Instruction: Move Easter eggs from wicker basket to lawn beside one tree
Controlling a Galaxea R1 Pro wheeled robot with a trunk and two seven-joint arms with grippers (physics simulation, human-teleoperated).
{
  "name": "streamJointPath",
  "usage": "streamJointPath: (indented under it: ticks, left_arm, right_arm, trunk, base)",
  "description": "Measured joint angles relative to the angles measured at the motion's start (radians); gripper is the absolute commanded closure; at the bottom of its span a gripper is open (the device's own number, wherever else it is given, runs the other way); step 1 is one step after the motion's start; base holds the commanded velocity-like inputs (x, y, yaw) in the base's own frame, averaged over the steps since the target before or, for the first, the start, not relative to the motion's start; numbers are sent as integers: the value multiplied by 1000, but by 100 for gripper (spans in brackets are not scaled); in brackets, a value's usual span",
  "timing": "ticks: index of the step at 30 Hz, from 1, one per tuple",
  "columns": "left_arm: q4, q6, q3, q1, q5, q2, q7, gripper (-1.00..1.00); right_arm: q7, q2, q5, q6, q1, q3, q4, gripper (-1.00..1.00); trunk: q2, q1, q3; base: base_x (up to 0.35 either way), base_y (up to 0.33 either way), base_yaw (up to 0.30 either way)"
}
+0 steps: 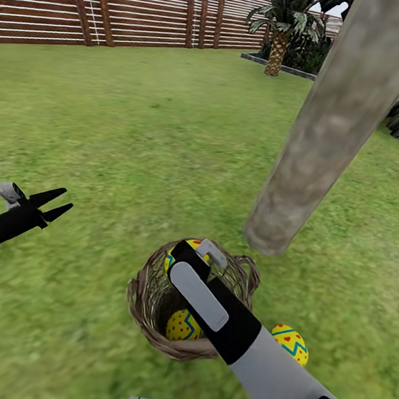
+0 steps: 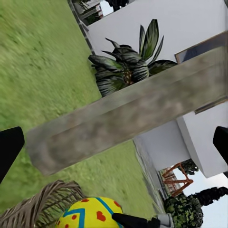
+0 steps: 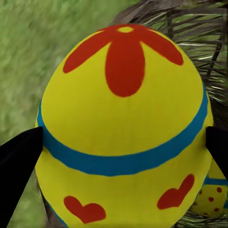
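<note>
While the right gripper [image 1: 192, 251] is up at the far rim of the wicker basket [image 1: 144, 294], its fingers stand on both sides of a yellow egg with a red flower [image 3: 124, 128], holding it. In the head view this egg shows at about 12 o'clock up at the rim of the basket. A second egg [image 1: 182, 325] lies at about 6 o'clock in the basket, and a third egg [image 1: 291, 343] is already on the lawn [image 1: 138, 137] at 3 o'clock of the basket, near the foot of the tree [image 1: 326, 143]. The left gripper [image 1: 55, 202] hovers empty at 9 o'clock with its fingers apart.

To do this step well, I think the fingers should keep their grip on the widest part of the egg, around the blue band, then carry it out to the lawn by the tree.
</note>
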Motion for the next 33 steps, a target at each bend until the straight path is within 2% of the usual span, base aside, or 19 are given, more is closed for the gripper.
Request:
streamJointPath:
  ticks: [1, 3, 6, 11, 21, 26, 29, 33]
  left_arm:
    - [0, 0, 0, 0, 0, 1, 0, -100]
    - [-1, 0, 0, 0, 0, 1, 0, -100]
    - [-1, 0, 0, 0, 0, 1, 0, -100]
    - [-1, 0, 0, 0, 0, 2, 0, -100]
    - [-2, 0, 0, -2, -2, 5, 1, -100]
    - [-2, 0, 0, -2, -2, 3, 1, -100]
    - [-2, 0, 0, -2, -2, 4, 2, -100]
    - [-2, 0, 0, -1, -2, 3, 1, -100]
  right_arm:
    - [-20, 0, 1, 6, 0, 4, -15, 100]
    - [-67, 0, 7, 32, 1, 47, -50, 100]
    - [-93, 0, 8, 43, 0, 64, -70, 100]
    - [-108, 1, 7, 57, 0, 73, -72, 100]
    - [-169, 3, 9, 181, 0, 70, -115, 100]
    - [-174, 3, 9, 187, 0, 70, -144, 100]
    - [-208, 3, 9, 207, 0, 70, -155, 100]
    - [-216, 3, 9, 213, 0, 70, -163, 100]
  trunk:
    - [0, 0, 4]
    - [12, -7, 10]
    - [33, -19, 20]
    - [68, -38, 35]
    - [138, -76, 67]
    - [173, -95, 82]
    - [194, -107, 92]
    - [222, -122, 104]
  base:
    - [0, 0, 0]
    - [0, 0, 0]
    - [0, 0, 0]
    - [0, 0, 0]
    - [0, 0, 0]
    - [0, 0, 0]
    - [0, 0, 0]
    - [0, 0, 0]
